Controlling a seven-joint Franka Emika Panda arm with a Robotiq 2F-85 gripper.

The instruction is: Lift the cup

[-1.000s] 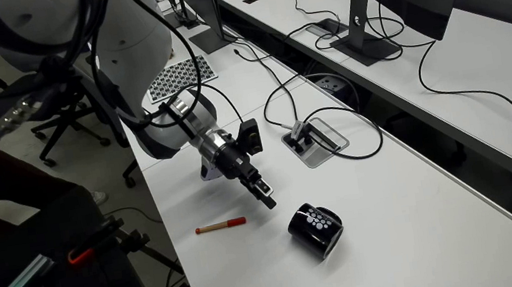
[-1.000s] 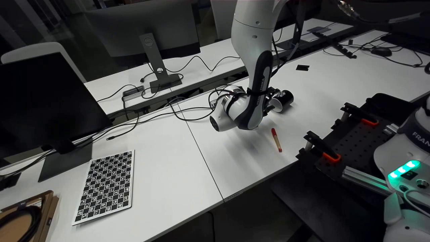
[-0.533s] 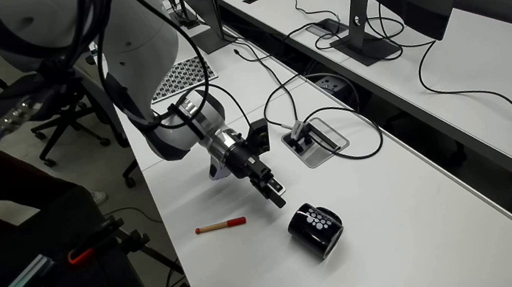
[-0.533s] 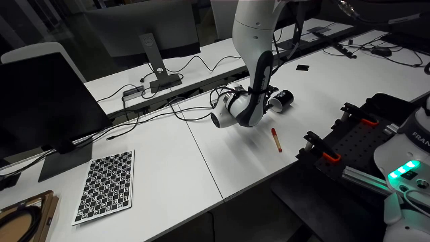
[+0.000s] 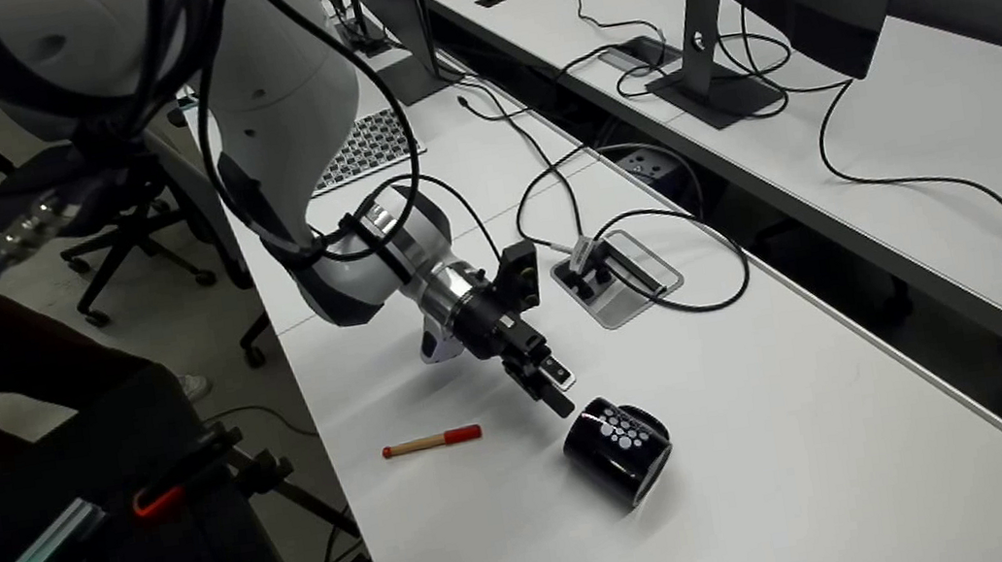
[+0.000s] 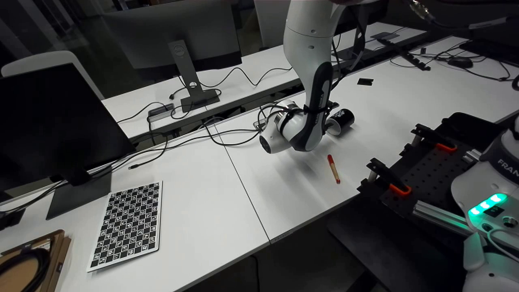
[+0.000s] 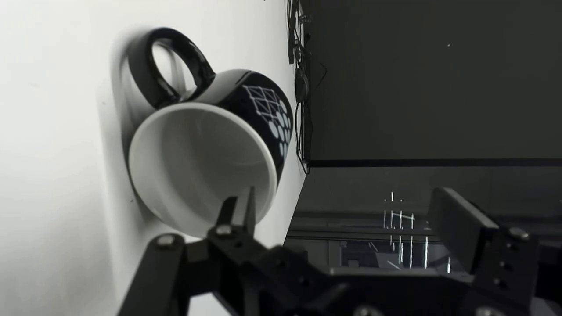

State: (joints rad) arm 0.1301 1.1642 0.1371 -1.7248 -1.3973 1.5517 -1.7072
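On white tabletop (image 5: 785,486) — cup (image 5: 618,453) lying sideways, pale interior (image 7: 197,162) showing, gripper (image 7: 347,190) spread wide.

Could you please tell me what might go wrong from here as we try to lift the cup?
The claw is open, and in the wrist view one of its fingers overlaps the open end of the cup, so it might bump the edge rather than slip inside.
The cup lies on its side on the table, so a nudge could roll or slide it.
Its outside looks glossy, so a light hold may slip during the lift.
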